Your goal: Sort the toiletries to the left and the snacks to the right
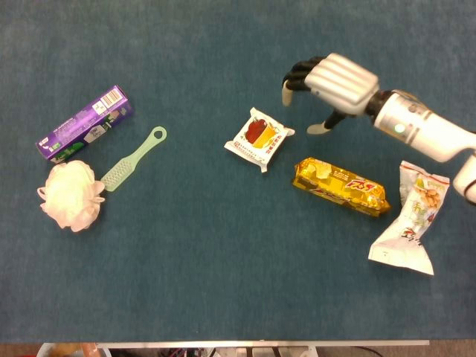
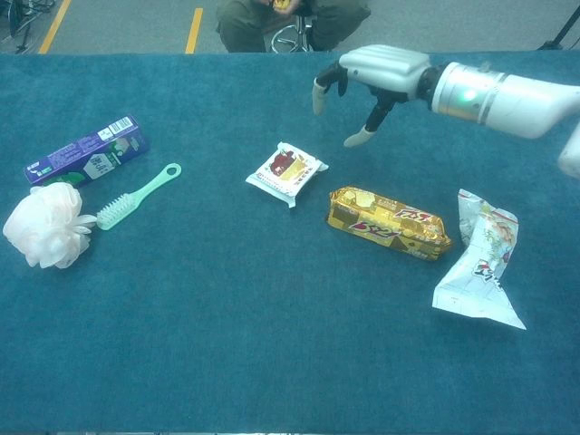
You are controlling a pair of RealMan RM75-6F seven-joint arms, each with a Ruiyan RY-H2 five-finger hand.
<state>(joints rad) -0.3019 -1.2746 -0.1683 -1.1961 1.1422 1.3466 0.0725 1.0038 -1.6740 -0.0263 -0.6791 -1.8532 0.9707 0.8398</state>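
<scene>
Now my right robot hand (image 1: 332, 84), fingers spread and empty, hovers just far-right of the small white snack packet (image 1: 259, 139) at the counter's (image 1: 223, 282) centre; next I must lower and grip it.

Table (image 1: 186, 297) covered in dark teal cloth with a felt-like texture, filling nearly the whole head view. Metal front edge strip (image 1: 260, 343) shows along the bottom of the head view, some cables below it, blurred. Chest view: grey floor (image 2: 136, 25) beyond the far edge of the table, with yellow tape lines (image 2: 194, 27) on it at upper left. A seated person (image 2: 290, 18) in olive trousers is behind the table at top centre, on a stool with a chrome base (image 2: 294, 41); only legs and hands visible. Lighting even, soft shadows.
</scene>
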